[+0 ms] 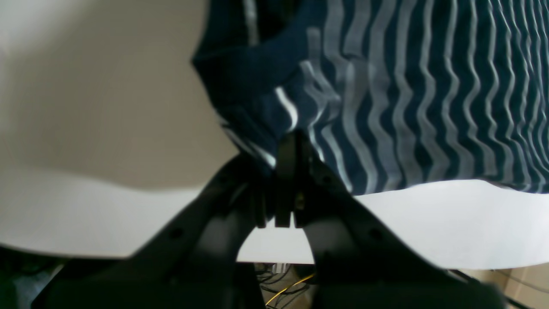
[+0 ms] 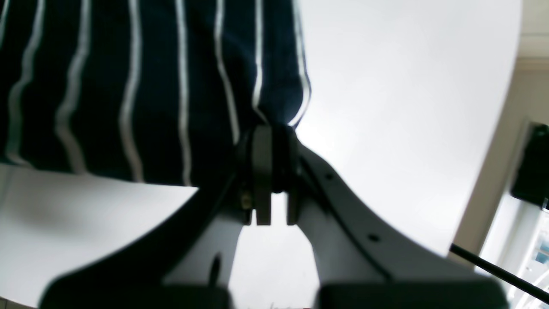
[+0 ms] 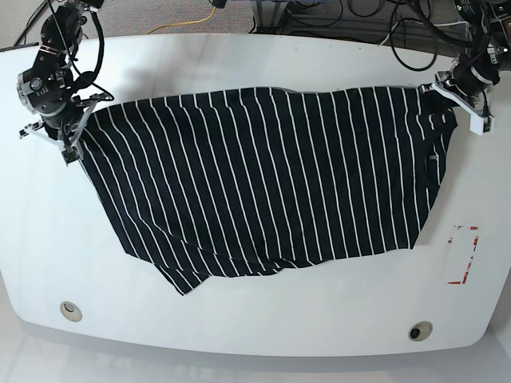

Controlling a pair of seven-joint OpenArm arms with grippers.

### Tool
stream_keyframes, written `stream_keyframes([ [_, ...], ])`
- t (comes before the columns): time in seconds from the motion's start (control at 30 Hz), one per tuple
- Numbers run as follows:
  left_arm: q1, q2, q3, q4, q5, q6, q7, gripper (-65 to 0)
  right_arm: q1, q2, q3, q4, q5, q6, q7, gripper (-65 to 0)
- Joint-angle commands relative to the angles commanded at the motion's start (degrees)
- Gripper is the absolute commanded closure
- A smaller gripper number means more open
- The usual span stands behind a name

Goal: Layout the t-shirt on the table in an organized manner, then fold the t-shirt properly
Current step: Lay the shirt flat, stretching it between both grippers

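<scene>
**Op:** Both arms are up at the far edge of the table point(image 3: 255, 48). Right gripper point(image 3: 77, 142) sits at upper left of the base frame, clenched on a corner of the t-shirt point(image 3: 263, 183). Left gripper point(image 3: 437, 89) at upper right is pinched on the opposite corner. The shirt is stretched between them, top edge taut, the rest lying across the middle of the white top.

**Obs:** What worries you?

**Op:** Two things, my read only. The lower hem sags and bunches toward lower left of the base frame — if I pull both corners w/o evening that out, the cloth lays skewed and the fold goes crooked. Also the grips look thin. In the left wrist cam the left gripper point(image 1: 286, 150) has only a small nip of fabric at the tips, so more tension could slip it out.

**Obs:** Wrist cams add anything else?

**Op:** Yes — in the right wrist view the right gripper point(image 2: 269, 135) bites right at the shirt's point(image 2: 128, 86) hem corner, jaws fully together on cloth; base is too small to confirm that. Left wrist shows rippled stripes on the t-shirt point(image 1: 407, 107), i.e. uneven tension. Only base shows the overall shape, the red marking point(image 3: 465, 254) at right and the two holes point(image 3: 71, 309) along the near edge.
</scene>
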Motion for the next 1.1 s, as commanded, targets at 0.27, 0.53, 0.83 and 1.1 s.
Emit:
stream_keyframes([
  [0.27,1.2,-0.5,0.0,0.0,0.1,0.0,2.7,-1.9,-0.6,0.1,0.0,0.0,0.0,-0.44,0.0,-14.1],
  [0.53,1.2,-2.0,-0.3,-0.1,0.3,0.3,6.6,-26.4,-0.8,0.1,0.0,0.0,0.0,-0.53,0.0,-45.5],
  [0.83,1.1,-2.0,-0.3,-0.1,6.2,0.2,6.7,-43.8,-0.5,-0.1,3.8,0.0,0.1,0.0,0.0,-54.1],
  [1.1,-2.4,-2.1,-0.3,-0.1,7.2,0.0,6.4,-44.7,4.0,-2.3,4.3,0.3,1.4,1.27,0.0,-54.1],
])
